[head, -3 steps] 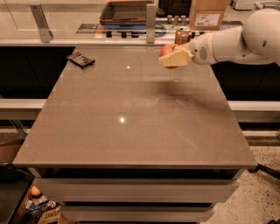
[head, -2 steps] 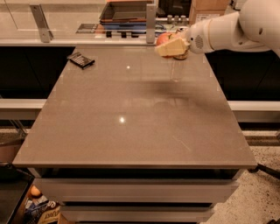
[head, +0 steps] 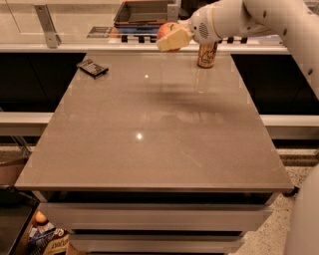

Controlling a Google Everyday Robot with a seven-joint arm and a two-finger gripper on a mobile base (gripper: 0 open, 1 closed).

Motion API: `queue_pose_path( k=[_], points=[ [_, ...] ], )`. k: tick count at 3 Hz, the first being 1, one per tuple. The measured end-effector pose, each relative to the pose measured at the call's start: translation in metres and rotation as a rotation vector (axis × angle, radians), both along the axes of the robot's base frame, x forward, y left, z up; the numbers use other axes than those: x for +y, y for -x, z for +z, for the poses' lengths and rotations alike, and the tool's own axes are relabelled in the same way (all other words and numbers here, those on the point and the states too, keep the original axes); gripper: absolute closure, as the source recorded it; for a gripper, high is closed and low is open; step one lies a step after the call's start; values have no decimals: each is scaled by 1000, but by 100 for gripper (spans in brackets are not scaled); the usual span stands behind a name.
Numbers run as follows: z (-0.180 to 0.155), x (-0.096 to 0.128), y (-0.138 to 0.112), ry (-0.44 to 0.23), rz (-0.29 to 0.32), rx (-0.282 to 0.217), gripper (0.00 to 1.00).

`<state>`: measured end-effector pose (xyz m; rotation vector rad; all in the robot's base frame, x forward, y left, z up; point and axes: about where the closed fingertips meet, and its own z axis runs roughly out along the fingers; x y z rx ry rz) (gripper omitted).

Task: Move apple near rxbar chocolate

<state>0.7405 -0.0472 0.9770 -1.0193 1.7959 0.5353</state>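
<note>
My gripper (head: 168, 38) is raised above the far edge of the table, its pale fingers (head: 174, 40) shut on the red-orange apple (head: 166, 29). The apple is held in the air, partly hidden by the fingers. The rxbar chocolate (head: 92, 68), a flat dark wrapper, lies on the table at the far left corner, well to the left of the gripper and below it.
A gold-brown drink can (head: 207, 55) stands at the far right of the grey table (head: 159, 139), just right of the gripper and under my white arm (head: 259, 20). A counter with a dark tray (head: 144, 12) runs behind the table.
My gripper has carried the apple up and to the left, from over the can toward the middle of the far edge. The can now shows more fully.
</note>
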Motion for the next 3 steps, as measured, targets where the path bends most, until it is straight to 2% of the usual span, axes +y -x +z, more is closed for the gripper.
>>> queue_pose_path(
  k=[1, 2, 3],
  points=[
    [-3, 30, -18, 23, 45, 8, 100],
    [-13, 57, -35, 73, 58, 18, 100],
    [-21, 80, -41, 99, 51, 20, 100]
  ],
)
